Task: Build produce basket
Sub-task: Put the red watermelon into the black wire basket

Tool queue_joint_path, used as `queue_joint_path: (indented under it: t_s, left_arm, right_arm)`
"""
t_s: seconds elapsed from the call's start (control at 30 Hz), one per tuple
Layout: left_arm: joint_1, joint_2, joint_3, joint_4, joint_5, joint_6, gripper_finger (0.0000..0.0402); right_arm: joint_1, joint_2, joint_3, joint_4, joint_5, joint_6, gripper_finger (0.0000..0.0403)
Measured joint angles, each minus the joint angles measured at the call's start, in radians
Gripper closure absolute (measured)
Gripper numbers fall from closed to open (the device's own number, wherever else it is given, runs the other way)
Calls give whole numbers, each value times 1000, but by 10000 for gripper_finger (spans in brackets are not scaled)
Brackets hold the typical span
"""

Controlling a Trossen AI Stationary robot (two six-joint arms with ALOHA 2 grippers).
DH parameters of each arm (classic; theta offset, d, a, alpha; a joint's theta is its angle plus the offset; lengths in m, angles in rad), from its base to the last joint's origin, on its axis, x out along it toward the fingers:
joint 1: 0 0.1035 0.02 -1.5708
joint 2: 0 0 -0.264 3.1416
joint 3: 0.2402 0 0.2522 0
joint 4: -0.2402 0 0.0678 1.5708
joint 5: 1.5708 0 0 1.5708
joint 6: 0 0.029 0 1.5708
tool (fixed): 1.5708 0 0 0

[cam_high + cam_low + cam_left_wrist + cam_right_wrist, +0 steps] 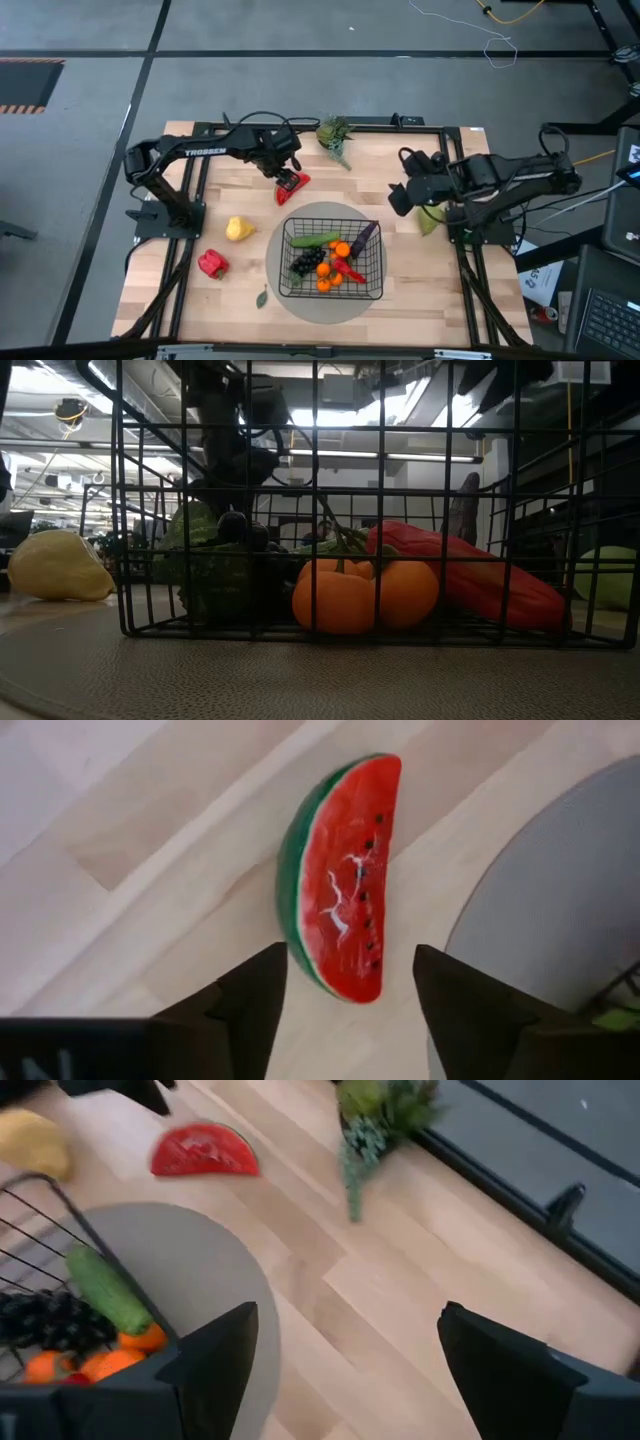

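The watermelon slice [293,183] lies flat on the wood just beyond the grey mat's far-left rim. My left gripper [350,990] hovers over it, open, a finger on either side of one tip of the watermelon slice [340,890] without touching. The black wire basket [372,262] stands on the round mat and holds a cucumber [105,1290], dark grapes [306,263], oranges [365,595], a red chili [480,585] and an eggplant [365,235]. Left of it, the yellow fruit [238,229] and red pepper [211,263] rest on the table. My right gripper [350,1350] is open, right of the basket, above bare wood; the green pear [430,220] lies beneath that arm.
A leafy green sprig [335,135] lies near the far edge and also shows as the sprig [385,1110] in the right wrist view. A small leaf [262,296] sits by the mat's near-left rim. The grey mat [305,220] spreads under the basket. Black frame rails border the table.
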Motion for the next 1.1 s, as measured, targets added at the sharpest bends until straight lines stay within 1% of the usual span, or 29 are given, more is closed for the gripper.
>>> queue_joint_path:
  t_s: [0.13, 0.33, 0.47, 0.67, 0.83, 1.0, 1.1]
  left_arm:
    - [12, 41, -1, -3, 19, -23, 170]
    - [33, 125, -1, 38, 15, -16, 167]
    - [37, 155, -1, 83, 17, 10, 167]
    - [51, 211, 0, 84, 19, 69, 167]
    - [56, 270, 5, 98, 43, 73, 166]
    - [42, 296, 5, 146, 53, 73, 166]
    - [35, 296, 4, 149, 54, 56, 181]
  right_arm:
    - [-41, 0, 0, -75, -29, 25, 94]
    - [-88, 0, 0, -165, -37, 25, 94]
    - [-103, 0, 0, -176, -62, 25, 94]
    - [-103, 0, 0, -172, -56, 25, 94]
    - [-103, 0, 0, -165, -54, 25, 94]
    - [-103, 0, 0, -164, -54, 24, 94]
    - [-103, 0, 0, -164, -54, 21, 94]
